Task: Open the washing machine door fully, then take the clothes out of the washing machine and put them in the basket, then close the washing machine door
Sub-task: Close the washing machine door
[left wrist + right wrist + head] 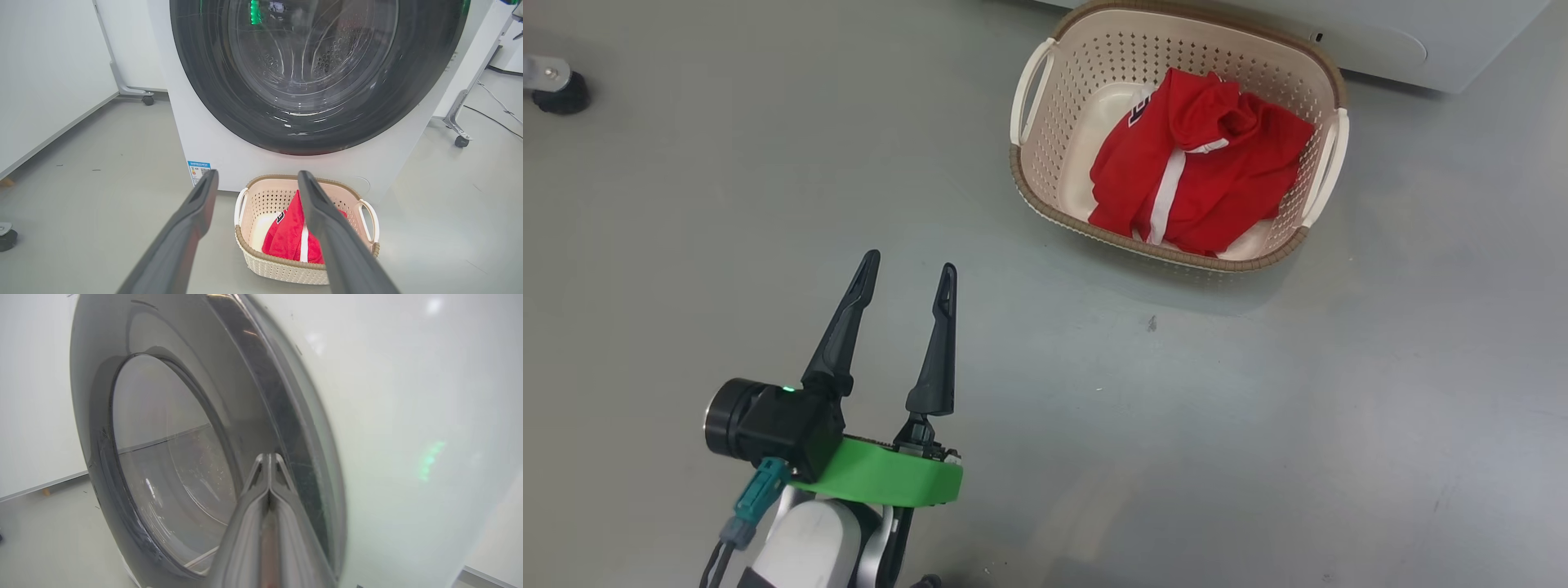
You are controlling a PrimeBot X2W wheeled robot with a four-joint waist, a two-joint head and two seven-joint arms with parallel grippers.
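the red jersey [1201, 171] lies bunched in the cream basket [1094, 65], which sits on the grey floor [1258, 408] just in front of the white washing machine [212, 139], so from where i stand the job looks to be down to the door. the washing machine door [200, 61] looks swung back against the front. from the left wrist view its black ring seems to sit flush, though i cannot tell whether the catch has taken. what matters now is the right gripper [269, 457]: its two fingers are pressed tight together with nothing between them, and they point straight at the black ring, close to the seam where the ring meets the white panel. the door is directly ahead of those tips, and whether they touch the ring i cannot make out. the right arm is plainly the nearer one. the left gripper [910, 261] hangs over bare floor, nearer to me and left of the basket, fingers spread wide and empty, aimed toward the machine but well apart from it. i'd guess any last push belongs to the right arm, straight into the ring.
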